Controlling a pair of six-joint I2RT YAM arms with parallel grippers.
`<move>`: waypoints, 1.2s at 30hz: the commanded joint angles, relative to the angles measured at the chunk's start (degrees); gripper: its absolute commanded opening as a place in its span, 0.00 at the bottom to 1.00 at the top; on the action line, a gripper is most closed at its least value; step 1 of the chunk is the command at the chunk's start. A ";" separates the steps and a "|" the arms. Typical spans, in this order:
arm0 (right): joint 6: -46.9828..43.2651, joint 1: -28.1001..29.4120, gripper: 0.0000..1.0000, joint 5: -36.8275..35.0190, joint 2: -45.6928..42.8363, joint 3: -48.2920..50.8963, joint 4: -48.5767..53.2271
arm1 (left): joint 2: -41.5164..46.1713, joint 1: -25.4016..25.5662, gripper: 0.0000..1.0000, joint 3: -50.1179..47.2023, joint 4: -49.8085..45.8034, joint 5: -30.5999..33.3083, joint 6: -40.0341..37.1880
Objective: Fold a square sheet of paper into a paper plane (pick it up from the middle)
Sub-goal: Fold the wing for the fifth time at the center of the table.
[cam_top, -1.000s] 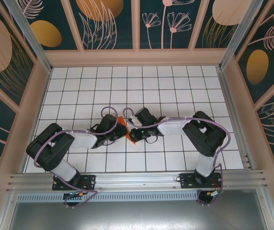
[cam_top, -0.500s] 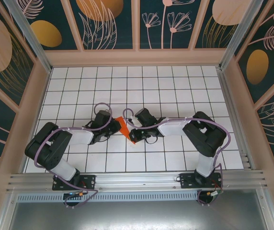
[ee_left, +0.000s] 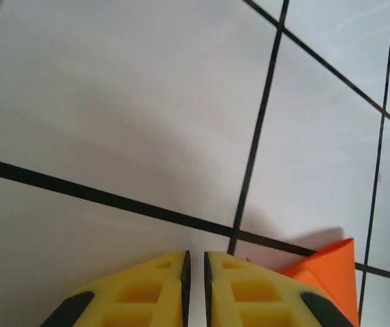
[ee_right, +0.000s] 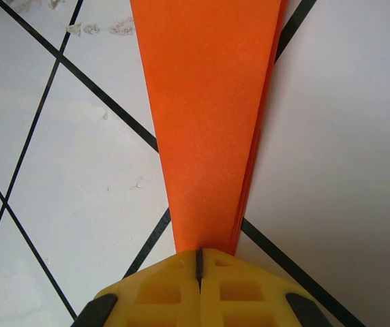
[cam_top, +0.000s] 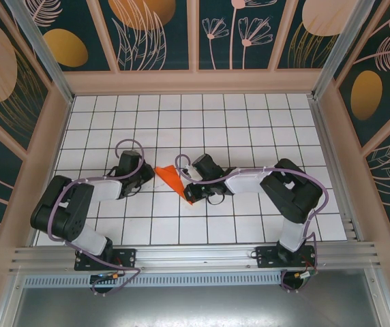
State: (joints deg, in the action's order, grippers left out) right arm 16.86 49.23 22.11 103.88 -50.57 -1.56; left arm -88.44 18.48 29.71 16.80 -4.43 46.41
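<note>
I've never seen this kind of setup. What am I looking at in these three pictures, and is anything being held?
Two robot arms are bolted at the near edge of a white tiled table. The overhead picture looks down on both arms. The other two pictures come from a camera on each wrist. A folded orange paper sits between the grippers. The right gripper is shut on its narrow tip. The left gripper, nearly closed, holds nothing and sits close beside the paper's wide end.

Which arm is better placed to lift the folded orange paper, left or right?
Right. The right gripper is shut on the narrow end of the folded orange paper; the left gripper is slightly open and holds nothing, beside the paper.
</note>
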 commanded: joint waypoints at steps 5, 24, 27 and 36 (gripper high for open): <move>-1.00 0.80 0.00 -4.62 3.37 3.62 10.13 | 10.21 1.79 0.16 -1.51 1.42 -4.01 -1.31; -0.38 1.21 0.00 -4.82 4.87 3.44 11.04 | -3.38 9.25 0.13 1.79 4.94 -1.71 -2.57; -0.43 1.27 0.00 -5.18 5.12 3.63 11.49 | -3.75 7.69 0.13 0.02 5.27 1.27 -1.85; 0.28 1.30 0.00 -4.09 4.62 4.34 10.87 | -6.40 2.07 0.12 -2.98 7.26 4.28 -0.55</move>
State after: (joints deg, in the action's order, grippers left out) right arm 16.93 49.36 22.04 103.88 -50.46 -1.74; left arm -92.05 23.53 27.90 25.39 -6.09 46.37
